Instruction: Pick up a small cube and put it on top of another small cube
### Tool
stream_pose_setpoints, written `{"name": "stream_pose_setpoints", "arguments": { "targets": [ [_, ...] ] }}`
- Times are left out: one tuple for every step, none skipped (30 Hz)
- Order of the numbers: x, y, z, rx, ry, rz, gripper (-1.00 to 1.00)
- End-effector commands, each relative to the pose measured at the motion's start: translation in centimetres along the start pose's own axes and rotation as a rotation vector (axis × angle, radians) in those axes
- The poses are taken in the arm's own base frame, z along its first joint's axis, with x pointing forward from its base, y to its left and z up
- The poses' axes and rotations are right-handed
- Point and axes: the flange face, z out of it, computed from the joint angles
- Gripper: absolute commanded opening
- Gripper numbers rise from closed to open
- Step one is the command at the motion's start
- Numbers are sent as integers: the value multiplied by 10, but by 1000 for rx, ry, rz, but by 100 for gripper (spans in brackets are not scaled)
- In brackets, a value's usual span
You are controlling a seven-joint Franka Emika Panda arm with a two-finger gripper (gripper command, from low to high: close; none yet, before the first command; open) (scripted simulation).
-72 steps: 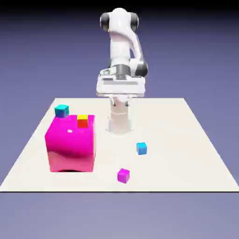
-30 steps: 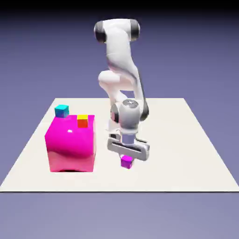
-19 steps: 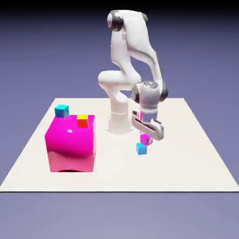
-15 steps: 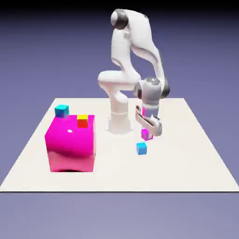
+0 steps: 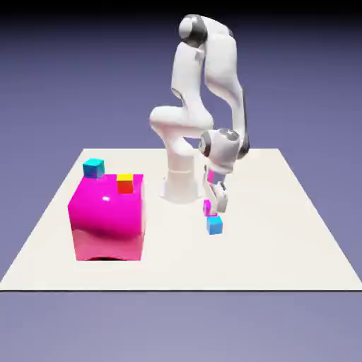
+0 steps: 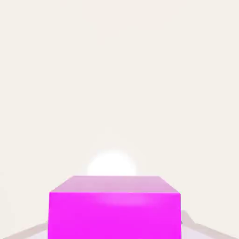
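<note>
- Task item, a small plain magenta cube [image 5: 207, 208]: found in the gripper [image 5: 211, 209], just above and slightly to the exterior view's left of the blue cube's top. Whether the two cubes touch cannot be determined.
- Fingers: closed on the magenta cube, one to each side. In the hand view the cube fills the bottom middle and largely hides the tips.
- Orientation of held cube: in the hand view its bright magenta face lies square to the picture, upper edge running level from left to right; a duller pinkish face recedes beyond that edge. Sides look about equal, giving no long axis.
- Second task item, a small bright blue cube with a lighter cyan top [image 5: 214, 225]: resting upright on the pale cream tabletop [image 5: 283, 247].
- Large glossy magenta block [image 5: 108, 219]: standing on the exterior view's left of the table, its front face shading to a paler pink below.
- Small red-and-yellow cube [image 5: 125, 184]: seen at the block's top, yellow face up, red face toward the camera.
- Small teal cube [image 5: 93, 168]: seen at the block's rear upper edge; its exact support cannot be determined.
- White arm with dark joint caps [image 5: 185, 85]: bent downward, hand low over the table.
- Hand view background: cream surface with a round white glare [image 6: 112, 163] beyond the cube.
</note>
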Motion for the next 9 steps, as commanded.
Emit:
{"name": "stream_pose_setpoints", "arguments": {
  "targets": [
    [-1,1,3,-5,-6,-2,-100],
    [-2,3,6,-11,-15,-3,-100],
    [-3,5,9,-18,-27,-5,-100],
    [-5,7,11,-25,-41,-6,-100],
    [-7,9,12,-34,-56,-7,-100],
    [-7,10,13,-35,-60,-8,-100],
    [-7,10,13,-35,-60,-8,100],
    [-7,10,13,-35,-60,-8,100],
    [-5,7,11,-27,-44,-7,100]
  ]
}}
